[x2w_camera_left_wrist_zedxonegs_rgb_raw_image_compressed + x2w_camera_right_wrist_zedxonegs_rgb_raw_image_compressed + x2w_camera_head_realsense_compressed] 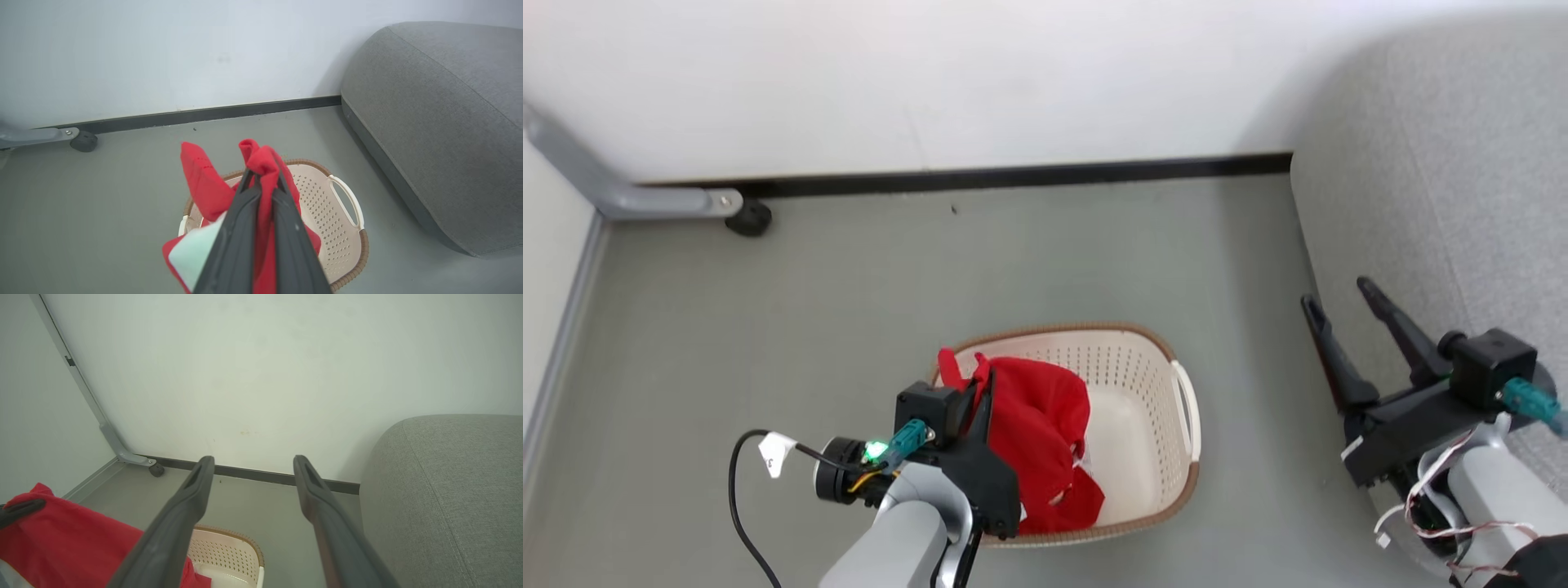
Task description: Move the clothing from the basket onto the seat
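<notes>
Aloft, left claw [263,175] clenched on clothing [1045,425] over basket [1127,367], right claw [1336,294] spread, empty.

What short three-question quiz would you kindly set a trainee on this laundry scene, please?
1. True or false: the left jaws are shut on the red clothing.
2. Pick one: in the head view, on which side of the basket does the grey seat lie? A) the robot's left; B) the robot's right; C) directly beneath it.
3. Fill the gap: the right jaws are ____ and hold nothing.

Key: 1 true; 2 B; 3 open.
</notes>
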{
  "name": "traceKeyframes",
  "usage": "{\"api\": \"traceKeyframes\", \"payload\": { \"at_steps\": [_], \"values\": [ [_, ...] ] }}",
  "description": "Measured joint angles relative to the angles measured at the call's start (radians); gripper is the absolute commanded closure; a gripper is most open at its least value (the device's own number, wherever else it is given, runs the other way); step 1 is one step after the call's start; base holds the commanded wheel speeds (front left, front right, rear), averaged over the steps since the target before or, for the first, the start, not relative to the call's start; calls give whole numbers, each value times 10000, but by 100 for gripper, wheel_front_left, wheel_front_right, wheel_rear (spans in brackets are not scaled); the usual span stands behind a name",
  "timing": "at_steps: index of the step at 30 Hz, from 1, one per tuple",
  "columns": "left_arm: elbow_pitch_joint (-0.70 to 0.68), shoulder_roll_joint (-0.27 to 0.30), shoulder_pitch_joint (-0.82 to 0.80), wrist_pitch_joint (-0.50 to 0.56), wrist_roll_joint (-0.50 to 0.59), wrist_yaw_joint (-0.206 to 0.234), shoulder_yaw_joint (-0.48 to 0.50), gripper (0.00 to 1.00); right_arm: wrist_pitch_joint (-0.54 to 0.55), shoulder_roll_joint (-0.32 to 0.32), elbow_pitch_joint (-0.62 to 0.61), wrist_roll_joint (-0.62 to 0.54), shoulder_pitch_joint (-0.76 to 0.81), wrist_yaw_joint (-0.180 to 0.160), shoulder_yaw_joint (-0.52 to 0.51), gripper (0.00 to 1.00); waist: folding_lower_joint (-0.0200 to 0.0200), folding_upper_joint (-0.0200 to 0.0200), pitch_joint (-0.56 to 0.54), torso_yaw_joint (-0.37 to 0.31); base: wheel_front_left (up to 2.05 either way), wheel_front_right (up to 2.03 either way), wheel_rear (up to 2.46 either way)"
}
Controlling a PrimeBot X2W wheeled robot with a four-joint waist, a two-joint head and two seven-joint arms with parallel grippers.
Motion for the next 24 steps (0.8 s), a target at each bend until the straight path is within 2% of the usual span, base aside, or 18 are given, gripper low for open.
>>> {"api": "traceKeyframes", "payload": {
  "at_steps": [10,24],
  "values": [
    [-1868,313,178,-2,696,0,673,100,0,155,94,-221,402,0,-2,0,1,0,-915,-32,0,0,0],
    [-4702,976,-280,-4,1847,-25,945,100,2,372,182,-520,520,0,-38,0,2,1,-1070,-43,0,0,0]
  ]
}}
